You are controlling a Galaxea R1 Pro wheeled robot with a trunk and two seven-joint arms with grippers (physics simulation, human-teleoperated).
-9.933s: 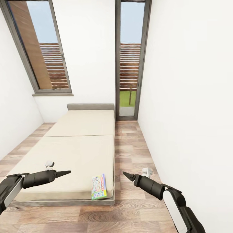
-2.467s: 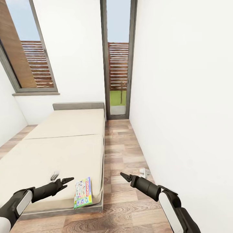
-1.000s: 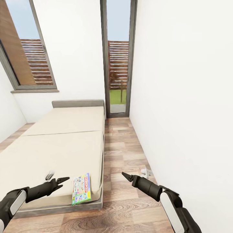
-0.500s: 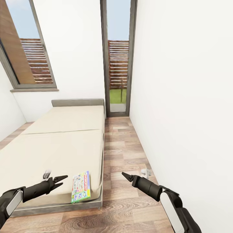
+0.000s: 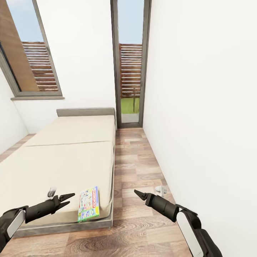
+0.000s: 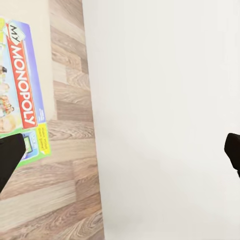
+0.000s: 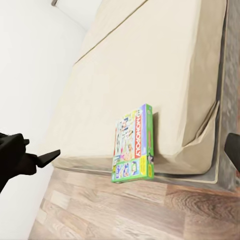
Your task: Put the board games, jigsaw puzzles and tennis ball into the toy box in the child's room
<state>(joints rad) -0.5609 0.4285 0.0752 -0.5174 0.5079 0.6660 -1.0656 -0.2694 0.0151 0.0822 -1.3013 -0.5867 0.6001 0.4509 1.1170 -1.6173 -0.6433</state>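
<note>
One board game (image 5: 88, 208), a flat green-bordered box with a red MONOPOLY band, lies on the bed (image 5: 67, 160) at its near foot corner, close to the side edge. The same board game (image 7: 132, 145) reaches the mattress's foot edge, and its lettered end (image 6: 22, 95) borders the wood floor. My left gripper (image 5: 68, 199) hovers open over the foot of the bed, a short way left of the box, one of its fingers (image 6: 10, 155) set far from the other. My right gripper (image 5: 137, 193) hangs open over the floor right of the bed, with one finger (image 7: 233, 150) in sight.
A wood-plank aisle (image 5: 135, 167) runs between the bed and the white wall (image 5: 200, 125) on the right, up to a tall dark-framed glass door (image 5: 129, 71). A grey headboard (image 5: 85, 112) and a window (image 5: 32, 64) lie at the far end.
Over ten seconds the camera moved right along the bed's foot, and the left gripper came nearer the board game. In the last second only the view shifted slightly.
</note>
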